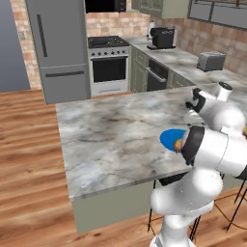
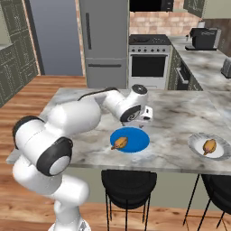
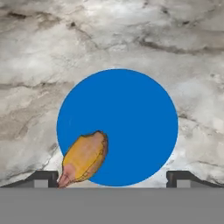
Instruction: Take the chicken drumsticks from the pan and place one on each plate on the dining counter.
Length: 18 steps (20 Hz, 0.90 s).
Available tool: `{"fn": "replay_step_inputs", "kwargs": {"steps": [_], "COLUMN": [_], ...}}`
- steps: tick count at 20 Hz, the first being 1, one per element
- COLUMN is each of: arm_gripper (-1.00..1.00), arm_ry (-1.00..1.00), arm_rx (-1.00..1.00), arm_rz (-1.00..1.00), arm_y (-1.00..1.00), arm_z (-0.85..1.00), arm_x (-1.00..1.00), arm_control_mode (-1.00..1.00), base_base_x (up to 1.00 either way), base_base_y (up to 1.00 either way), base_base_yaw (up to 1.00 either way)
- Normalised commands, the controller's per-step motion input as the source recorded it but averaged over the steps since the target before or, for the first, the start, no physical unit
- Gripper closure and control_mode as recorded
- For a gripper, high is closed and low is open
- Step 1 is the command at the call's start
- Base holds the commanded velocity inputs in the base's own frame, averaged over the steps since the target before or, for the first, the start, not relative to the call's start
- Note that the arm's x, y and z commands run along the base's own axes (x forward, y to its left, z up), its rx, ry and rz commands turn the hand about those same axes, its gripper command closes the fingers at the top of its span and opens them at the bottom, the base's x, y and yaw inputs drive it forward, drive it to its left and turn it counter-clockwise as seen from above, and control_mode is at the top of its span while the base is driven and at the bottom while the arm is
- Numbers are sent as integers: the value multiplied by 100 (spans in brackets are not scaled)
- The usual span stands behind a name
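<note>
The bright blue plate lies on the marble dining counter. One golden-orange chicken drumstick rests on the plate's near-left edge. My gripper hangs just above the plate, open, its fingertips wide apart and holding nothing. A second drumstick lies on the white-grey plate further right. No pan is in view.
Black stools stand under the counter's near edge. Across the kitchen are the stove and the grey fridge. The wall-side worktop carries a toaster and a coffee machine.
</note>
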Motion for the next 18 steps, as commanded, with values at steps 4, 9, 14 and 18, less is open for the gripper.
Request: {"fn": "replay_step_inputs", "kwargs": {"steps": [4, 9, 14, 18], "arm_gripper": [-100, -100, -100, -100], "arm_ry": [-32, -36, -33, -35], "arm_rx": [-35, -23, -16, -14], "arm_rz": [0, 0, 0, 0], "arm_y": [61, 51, 57, 63], "arm_z": [17, 0, 0, 11], "arm_x": [-100, -100, -100, -100], "arm_control_mode": [-100, -100, -100, -100], "base_base_x": [0, 0, 0, 0], "base_base_y": [0, 0, 0, 0], "base_base_yaw": [0, 0, 0, 0]}}
